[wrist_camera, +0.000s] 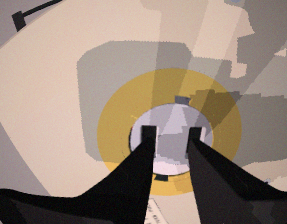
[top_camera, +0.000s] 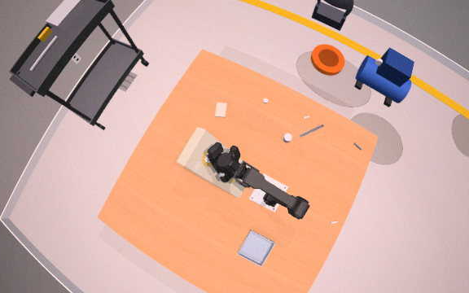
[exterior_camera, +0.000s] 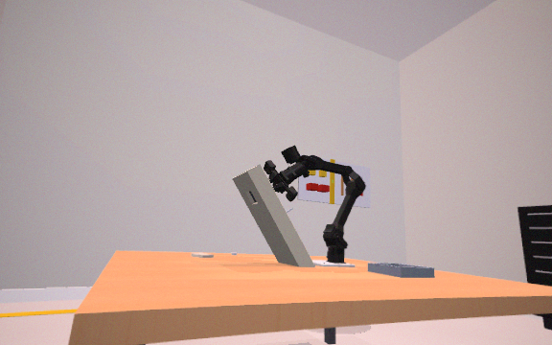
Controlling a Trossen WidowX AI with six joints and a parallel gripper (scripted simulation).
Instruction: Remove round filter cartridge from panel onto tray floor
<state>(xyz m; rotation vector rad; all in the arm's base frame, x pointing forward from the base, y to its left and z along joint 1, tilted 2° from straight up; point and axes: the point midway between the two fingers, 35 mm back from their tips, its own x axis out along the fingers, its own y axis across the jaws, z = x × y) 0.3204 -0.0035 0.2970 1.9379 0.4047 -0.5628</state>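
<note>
The cartridge (wrist_camera: pixel 172 117) has a round pale face, seen in the wrist view inside a yellow ring (wrist_camera: pixel 111 122) on the tilted service panel (top_camera: pixel 190 150) (exterior_camera: pixel 276 221) (wrist_camera: pixel 49 90). Small dark notches show at its upper and lower edge. My gripper (wrist_camera: pixel 171 145) is partly open, with nothing seen between its fingers. Its two fingertips are over the face where the two slots lie. Whether the tips are inside the slots cannot be told. In the exterior view the hand is close against the upper part of the panel. The tray (top_camera: pixel 250 260) (exterior_camera: pixel 417 272) holds nothing visible.
The arm's white base plate (top_camera: pixel 280 181) is between the panel and the tray. A white cylinder (top_camera: pixel 287 137), a grey bar (top_camera: pixel 312 130), a pale block (top_camera: pixel 221 110) and a small white disc (top_camera: pixel 265 100) are elsewhere on the table (top_camera: pixel 149 171).
</note>
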